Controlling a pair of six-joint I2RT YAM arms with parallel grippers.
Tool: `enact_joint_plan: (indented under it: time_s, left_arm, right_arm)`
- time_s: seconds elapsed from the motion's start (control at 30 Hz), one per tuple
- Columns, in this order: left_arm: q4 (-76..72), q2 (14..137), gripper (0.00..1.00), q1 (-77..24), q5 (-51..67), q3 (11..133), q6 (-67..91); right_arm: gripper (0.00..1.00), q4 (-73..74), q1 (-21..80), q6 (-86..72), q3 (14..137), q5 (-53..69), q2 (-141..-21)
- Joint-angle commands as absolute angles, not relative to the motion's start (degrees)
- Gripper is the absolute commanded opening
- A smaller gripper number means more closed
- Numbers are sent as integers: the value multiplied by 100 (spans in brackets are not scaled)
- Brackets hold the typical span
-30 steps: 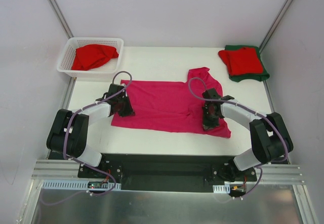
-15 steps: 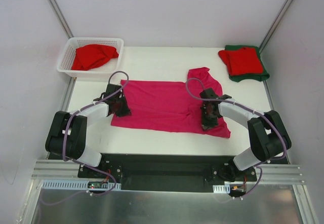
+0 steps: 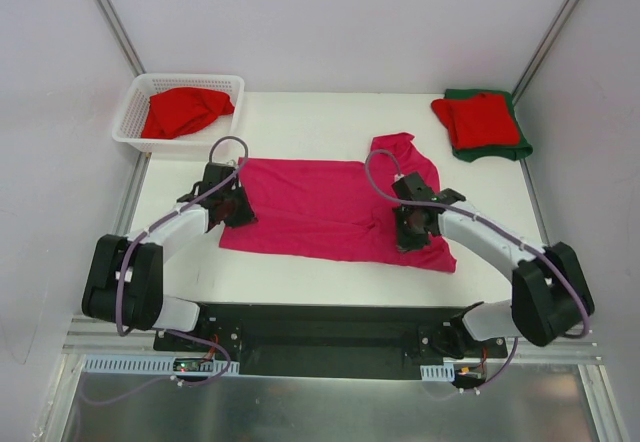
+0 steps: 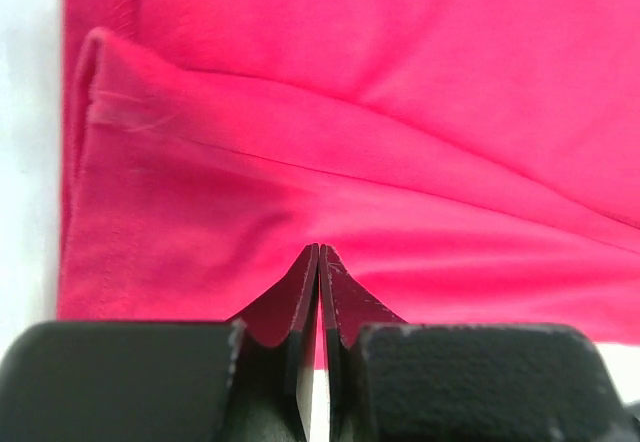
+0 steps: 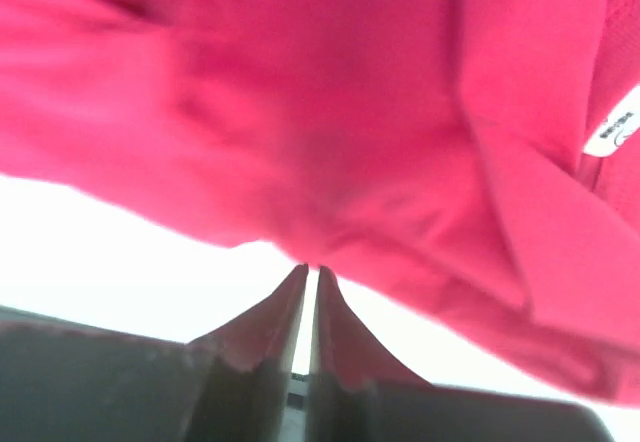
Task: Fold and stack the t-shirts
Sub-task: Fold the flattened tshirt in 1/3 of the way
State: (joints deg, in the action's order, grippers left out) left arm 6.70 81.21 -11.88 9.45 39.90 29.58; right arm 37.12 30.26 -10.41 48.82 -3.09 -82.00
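A magenta-pink t-shirt lies spread across the middle of the white table. At its left edge sits my left gripper. In the left wrist view its fingertips meet just above the pink cloth just inside the hem. My right gripper is at the shirt's right side near the sleeve. Only a thin slit shows between its jaws, and the cloth lies on the table below the tips. A folded red t-shirt rests on a folded dark green one at the back right.
A white lattice basket at the back left holds a crumpled red t-shirt. White walls with metal posts close in the table on three sides. The arm bases stand on a black plate at the near edge.
Both grippers have risen a little. The right jaws now show a thin slit. The shirt's outline looks unchanged.
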Motion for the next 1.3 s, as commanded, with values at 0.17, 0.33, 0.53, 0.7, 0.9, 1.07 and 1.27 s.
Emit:
enact_joint_plan:
  time_s: [0.17,0.33,0.53,0.7,0.9,1.07,1.27]
  left_arm:
    - [492,7278,7,-1134,1590,4078,2874]
    - [439,7242,8,-1134,1661,3964,2883]
    - [361,7137,30,-1134,1661,3797,2944]
    - [351,6987,69,-1134,1608,3735,2962]
    - [343,6900,91,-1134,1591,3700,2979]
    - [343,6882,95,-1134,1608,3674,2997]
    - [360,6856,95,-1134,1591,3665,2980]
  right_arm:
    - [43,3868,3111,-871,5880,-53,-7013]
    - [44,3411,3111,-721,5801,157,-7584]
    - [45,2822,3146,-326,5870,44,-8383]
    - [47,2549,3155,-35,6196,-211,-8850]
    - [48,2566,3173,158,6679,-395,-9149]
    - [51,2601,3173,325,6864,-659,-9316]
    - [58,2654,3173,422,7066,-853,-9747]
